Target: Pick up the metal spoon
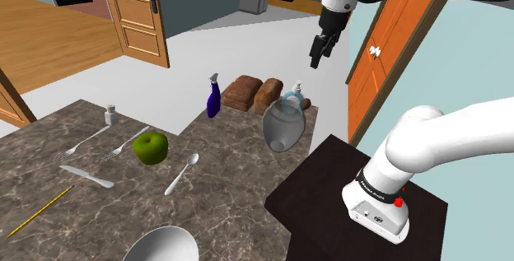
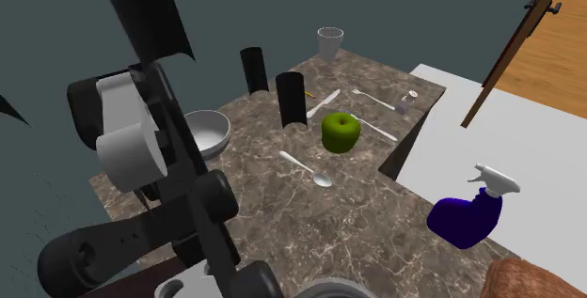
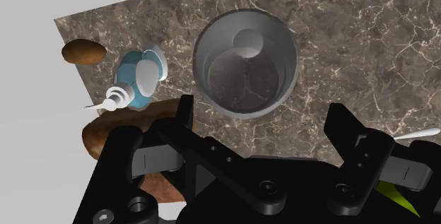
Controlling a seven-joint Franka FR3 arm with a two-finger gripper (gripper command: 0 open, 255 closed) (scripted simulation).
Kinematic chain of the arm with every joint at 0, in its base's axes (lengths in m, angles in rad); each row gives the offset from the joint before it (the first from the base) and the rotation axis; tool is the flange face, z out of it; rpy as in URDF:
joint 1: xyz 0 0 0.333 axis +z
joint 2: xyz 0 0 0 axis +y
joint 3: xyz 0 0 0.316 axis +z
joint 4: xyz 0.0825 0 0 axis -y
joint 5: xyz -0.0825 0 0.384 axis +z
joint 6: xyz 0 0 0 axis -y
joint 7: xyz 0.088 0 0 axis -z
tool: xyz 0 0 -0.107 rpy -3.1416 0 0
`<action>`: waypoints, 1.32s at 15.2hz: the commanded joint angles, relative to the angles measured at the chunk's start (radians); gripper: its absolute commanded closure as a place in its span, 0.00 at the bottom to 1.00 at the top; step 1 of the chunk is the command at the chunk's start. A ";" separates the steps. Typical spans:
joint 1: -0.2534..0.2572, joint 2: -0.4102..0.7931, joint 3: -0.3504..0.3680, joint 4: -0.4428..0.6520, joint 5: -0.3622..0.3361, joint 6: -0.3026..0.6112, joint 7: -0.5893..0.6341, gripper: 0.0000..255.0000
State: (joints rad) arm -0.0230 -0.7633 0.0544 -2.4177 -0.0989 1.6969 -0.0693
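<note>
Gripper, fingers apart and empty, high above the counter; spoon lies flat well below and aside of it, bowl end nearer the hand.

table brown marble, pale veins | apple green | spray bottle dark blue, white trigger | spoon pale grey | pencil yellow | bread brown | pincer black

shoulder view | green apple on marbled counter | shaker at its 10 o'clock | knife at 8, yellow pencil farther out | grey bowl at 6 | blue spray bottle at 2, brown loaves just beside | clear jar at 3
</note>
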 commanded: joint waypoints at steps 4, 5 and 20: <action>0.015 0.079 0.023 -0.015 0.019 0.078 0.023 0.00; 0.020 0.108 0.031 -0.017 0.025 0.103 0.031 0.00; 0.080 0.615 0.148 0.083 0.054 0.434 0.142 0.00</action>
State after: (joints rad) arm 0.0576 -0.1924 0.2002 -2.3467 -0.0398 2.1039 0.0706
